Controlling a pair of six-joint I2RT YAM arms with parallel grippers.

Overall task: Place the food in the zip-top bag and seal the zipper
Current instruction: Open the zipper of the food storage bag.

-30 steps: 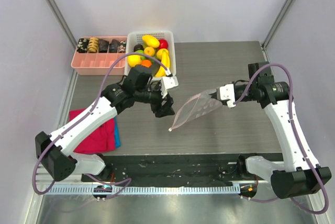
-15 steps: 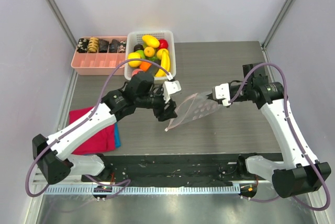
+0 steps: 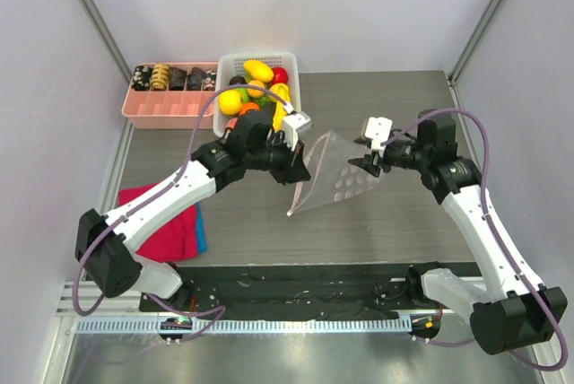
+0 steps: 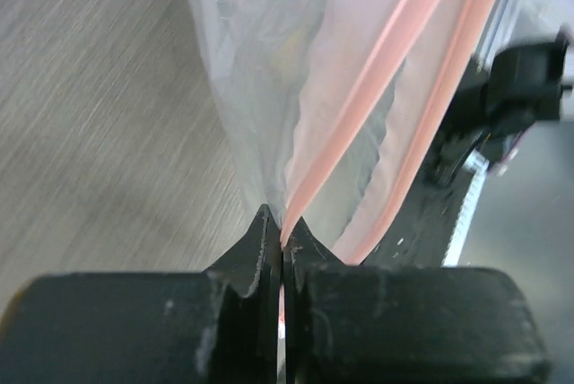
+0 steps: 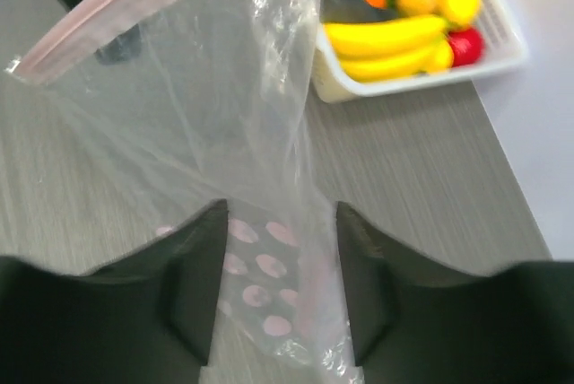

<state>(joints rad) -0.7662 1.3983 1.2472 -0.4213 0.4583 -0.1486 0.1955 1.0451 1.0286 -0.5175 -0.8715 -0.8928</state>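
Handover of the bag (image 3: 336, 173), right to left.
Left gripper (image 4: 280, 231) had just pinched shut on the zipper (image 4: 386, 70) edge; right gripper (image 5: 278, 222) had let go, fingers apart around the film. One bag hung above the table (image 3: 404, 106), seemingly empty. One basket (image 3: 297, 101) kept all the food (image 3: 258, 70), too heaped to count.

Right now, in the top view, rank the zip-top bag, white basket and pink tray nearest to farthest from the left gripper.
1. zip-top bag, clamped in the left gripper, spreading to its right.
2. white basket, just beyond it.
3. pink tray, far left corner.
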